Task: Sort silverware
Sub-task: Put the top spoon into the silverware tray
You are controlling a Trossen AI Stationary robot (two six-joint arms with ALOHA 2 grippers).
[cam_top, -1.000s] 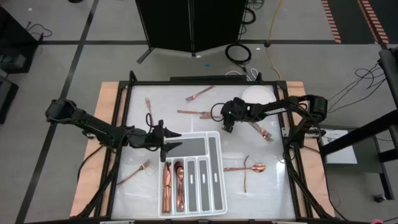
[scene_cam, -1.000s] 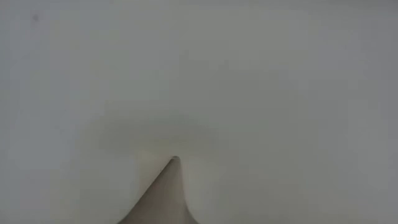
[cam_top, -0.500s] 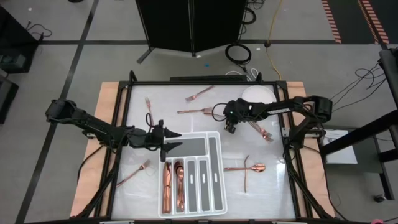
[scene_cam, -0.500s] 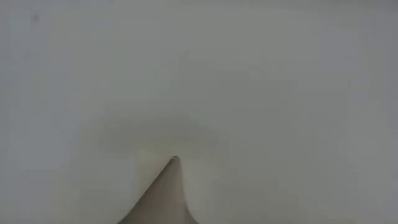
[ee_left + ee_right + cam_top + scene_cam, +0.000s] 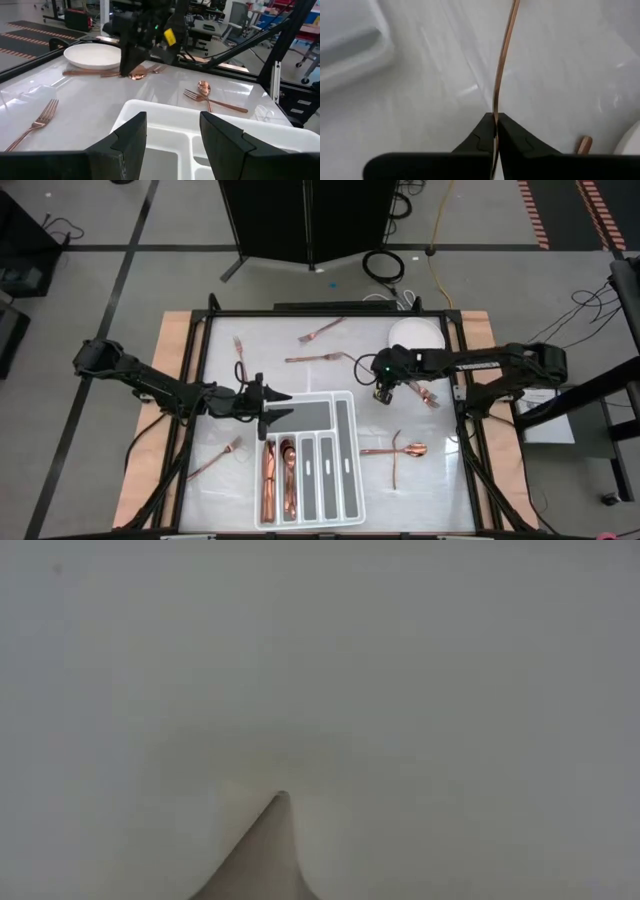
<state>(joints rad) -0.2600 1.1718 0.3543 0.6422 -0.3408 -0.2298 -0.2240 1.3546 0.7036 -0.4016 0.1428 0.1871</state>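
Within the last second the right gripper (image 5: 383, 393) had gone from spread wide to clamped together on the thin handle of a slim rose-gold piece of silverware (image 5: 503, 65), and its arm had drawn back toward the right side of the table, lifting the grip point a little, no nearer the round white plate (image 5: 416, 335). In the right wrist view the copper strip curved out from between the shut fingers (image 5: 480, 137); whether it was fork, knife or spoon could not be told. That suggested one piece was secured and ready to carry to a compartment. The left gripper (image 5: 172, 135) hung over the tray's far end with its fingers apart, holding nothing. Other copper pieces lay scattered on the white tabletop (image 5: 440, 480)
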